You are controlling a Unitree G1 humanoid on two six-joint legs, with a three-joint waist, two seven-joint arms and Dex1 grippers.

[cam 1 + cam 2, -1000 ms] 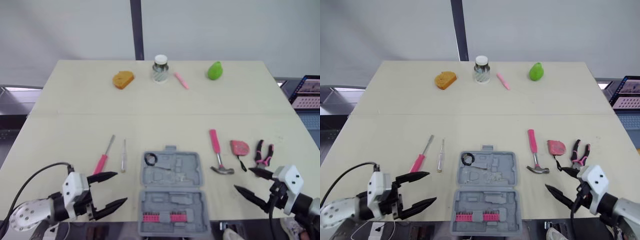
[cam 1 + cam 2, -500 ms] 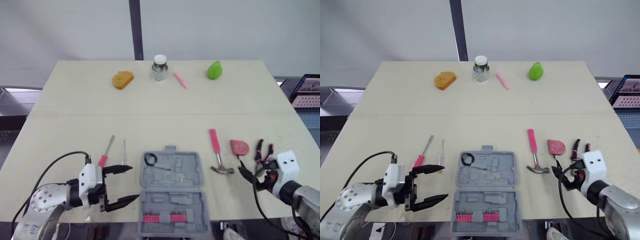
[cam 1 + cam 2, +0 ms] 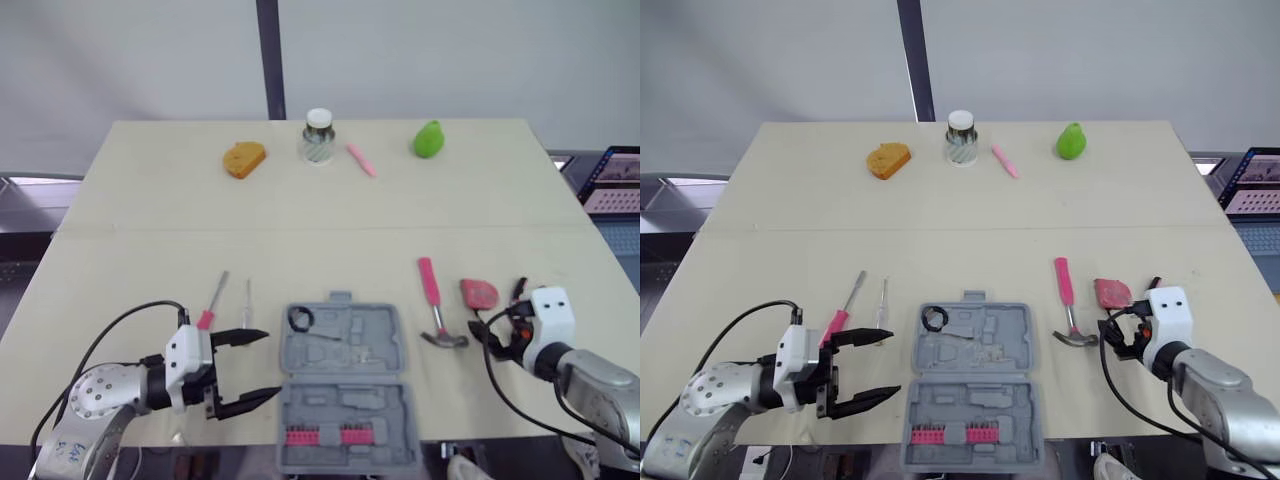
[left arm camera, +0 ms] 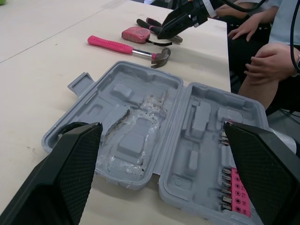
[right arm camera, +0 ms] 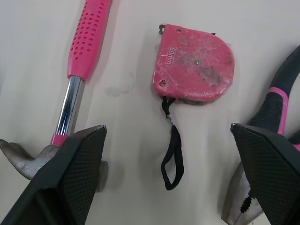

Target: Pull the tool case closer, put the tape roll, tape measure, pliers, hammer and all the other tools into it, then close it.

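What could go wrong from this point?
The open right tool spans the pink tape measure, its fingers near the pink-handled hammer and the black-and-pink pliers; closing could nudge either. The open grey plastic tool case reaches the table's front edge, so a pull by the left tool might tip it off.

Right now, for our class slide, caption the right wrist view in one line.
Open right jaws aimed at the pink tape measure, hammer and pliers either side.

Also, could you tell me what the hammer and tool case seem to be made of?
The hammer has a pink dimpled grip, likely rubber or plastic; its shiny neck and dull head look like steel. The tool case looks like matte grey moulded plastic, with formed recesses.
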